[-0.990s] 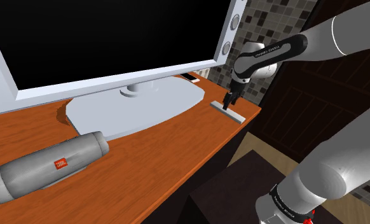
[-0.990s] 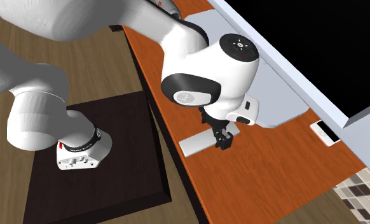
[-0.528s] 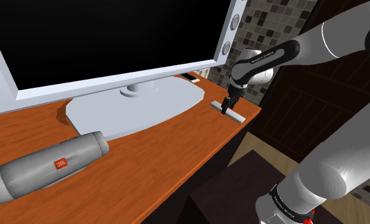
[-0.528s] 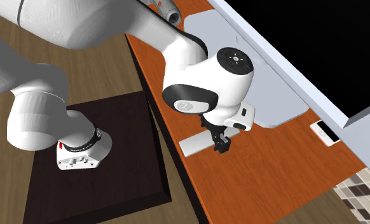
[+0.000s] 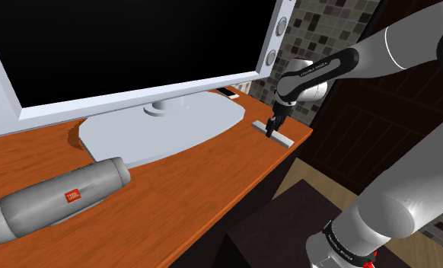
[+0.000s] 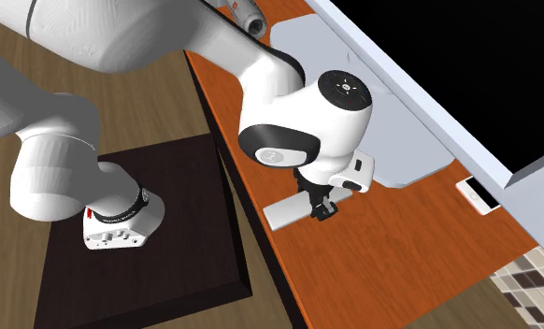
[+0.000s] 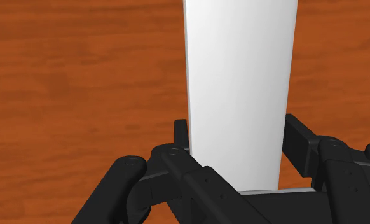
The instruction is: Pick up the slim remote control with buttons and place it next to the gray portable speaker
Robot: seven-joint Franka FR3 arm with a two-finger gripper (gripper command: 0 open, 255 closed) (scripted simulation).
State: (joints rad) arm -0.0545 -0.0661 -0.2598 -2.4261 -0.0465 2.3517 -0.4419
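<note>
The black gripper (image 7: 238, 135) clamps both long sides of the slim white remote (image 7: 238, 70), which lies flat near the wooden desk's (image 5: 205, 179) edge, beside the monitor base (image 5: 167, 128) and well apart from the gray speaker (image 5: 56, 199).

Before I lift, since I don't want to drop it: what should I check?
1. Remote sits between the fingers: ok.
2. Gripper shut on the remote, both fingers appear to touch its sides: ok.
3. Remote off the table: not ok, it lies flat.
4. Speaker lies with bare table beside it: ok.
5. Clearance over the monitor base on the way: cannot tell.
</note>
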